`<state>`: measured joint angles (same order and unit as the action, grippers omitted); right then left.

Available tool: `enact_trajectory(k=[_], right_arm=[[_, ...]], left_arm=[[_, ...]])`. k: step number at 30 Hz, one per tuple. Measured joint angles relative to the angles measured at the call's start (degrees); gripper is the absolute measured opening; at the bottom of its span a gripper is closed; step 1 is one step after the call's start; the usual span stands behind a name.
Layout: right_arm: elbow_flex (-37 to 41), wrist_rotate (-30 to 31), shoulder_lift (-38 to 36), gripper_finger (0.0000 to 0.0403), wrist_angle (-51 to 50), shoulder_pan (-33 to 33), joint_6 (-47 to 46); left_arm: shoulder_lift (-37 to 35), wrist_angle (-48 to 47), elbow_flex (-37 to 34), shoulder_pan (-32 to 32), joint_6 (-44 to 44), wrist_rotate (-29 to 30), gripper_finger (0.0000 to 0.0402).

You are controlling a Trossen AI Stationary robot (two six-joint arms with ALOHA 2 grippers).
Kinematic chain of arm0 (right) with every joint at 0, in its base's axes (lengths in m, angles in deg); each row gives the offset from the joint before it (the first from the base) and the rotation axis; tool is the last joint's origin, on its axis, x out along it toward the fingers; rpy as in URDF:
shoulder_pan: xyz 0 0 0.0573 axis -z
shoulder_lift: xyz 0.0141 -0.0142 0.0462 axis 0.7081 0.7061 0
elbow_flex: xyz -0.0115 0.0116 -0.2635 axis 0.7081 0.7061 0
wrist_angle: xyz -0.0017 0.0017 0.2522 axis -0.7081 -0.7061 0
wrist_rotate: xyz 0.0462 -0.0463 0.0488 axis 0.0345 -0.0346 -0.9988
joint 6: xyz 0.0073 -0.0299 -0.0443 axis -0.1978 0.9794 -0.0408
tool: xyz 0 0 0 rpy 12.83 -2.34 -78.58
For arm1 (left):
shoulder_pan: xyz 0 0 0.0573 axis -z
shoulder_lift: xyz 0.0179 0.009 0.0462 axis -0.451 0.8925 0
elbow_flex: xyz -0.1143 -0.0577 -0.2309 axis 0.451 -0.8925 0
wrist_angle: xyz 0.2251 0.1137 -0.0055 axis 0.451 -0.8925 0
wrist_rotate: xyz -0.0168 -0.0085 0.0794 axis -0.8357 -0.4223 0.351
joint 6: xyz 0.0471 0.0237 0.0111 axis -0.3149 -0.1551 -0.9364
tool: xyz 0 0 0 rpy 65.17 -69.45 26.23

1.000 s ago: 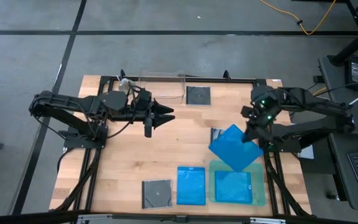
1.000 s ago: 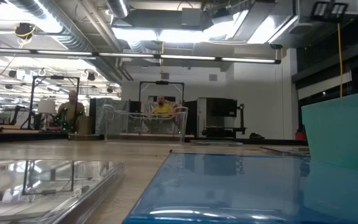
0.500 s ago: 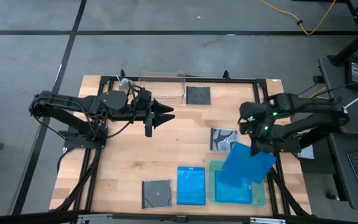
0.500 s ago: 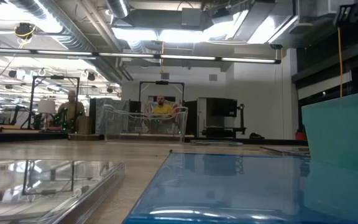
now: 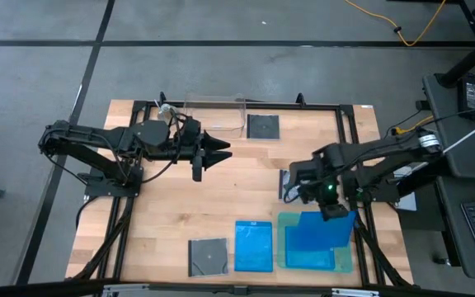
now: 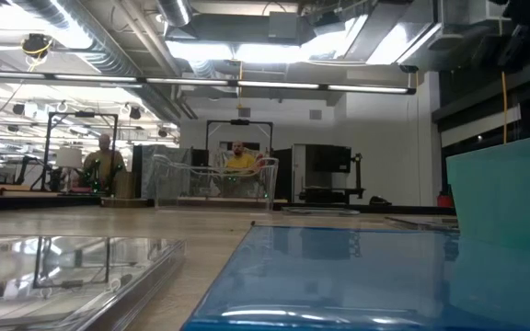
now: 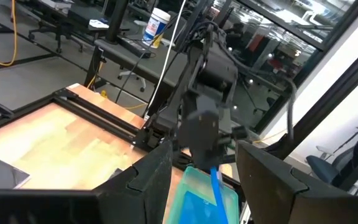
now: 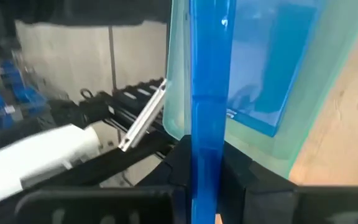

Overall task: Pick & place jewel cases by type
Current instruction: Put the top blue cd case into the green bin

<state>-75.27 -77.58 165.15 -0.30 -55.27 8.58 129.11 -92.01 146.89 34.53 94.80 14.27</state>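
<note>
Over green tray [image 5: 280, 247], our right gripper [image 5: 330, 211] clamps blue case [image 5: 324, 230] edge-on above one blue case [image 5: 308, 248] already inside; third blue [image 5: 253, 246] just beside tray, three dark cases unsorted; left gripper [image 5: 221, 151] idle, jaws apart

readable text: none in any view
blue cases [image 5: 253, 246]: cover print too small to make out from above
patterned case [image 5: 288, 183]: black-and-white pattern only, mostly hidden by the arm, no letters legible
white tub [image 7: 158, 23] on the far desk, left wrist view: blue label, wording blurred
right wrist view: small print on the blue case in the green tray [image 8: 328, 74], unreadable
low view: no signs legible in the room behind
</note>
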Motion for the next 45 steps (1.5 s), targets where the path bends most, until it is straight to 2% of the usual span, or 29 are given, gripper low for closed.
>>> enact_trajectory(k=[11,19,31,37,45], right_arm=[[0.02,-3.85,7.69,0.0046,12.01,-2.52,1.45],[0.03,-4.16,11.17,0.0046,13.03,-2.56,1.91],[6.55,-5.58,11.73,0.0046,17.64,-2.74,-1.70],[6.91,-6.64,11.73,0.0046,22.06,-3.21,-3.33],[6.91,-6.63,11.73,0.0046,22.79,-3.31,-4.01]], left_arm=[[0.00,0.00,-0.02,0.00,0.12,0.02,0.0169],[0.02,-0.17,-0.02,0.00,0.12,-0.07,0.0169],[0.02,-2.57,-0.02,0.04,-0.33,-1.29,0.0169],[0.02,-2.80,-0.02,-0.02,-0.54,-1.29,0.0169],[0.02,-2.80,-0.03,-0.07,-0.91,-1.29,0.0169]])
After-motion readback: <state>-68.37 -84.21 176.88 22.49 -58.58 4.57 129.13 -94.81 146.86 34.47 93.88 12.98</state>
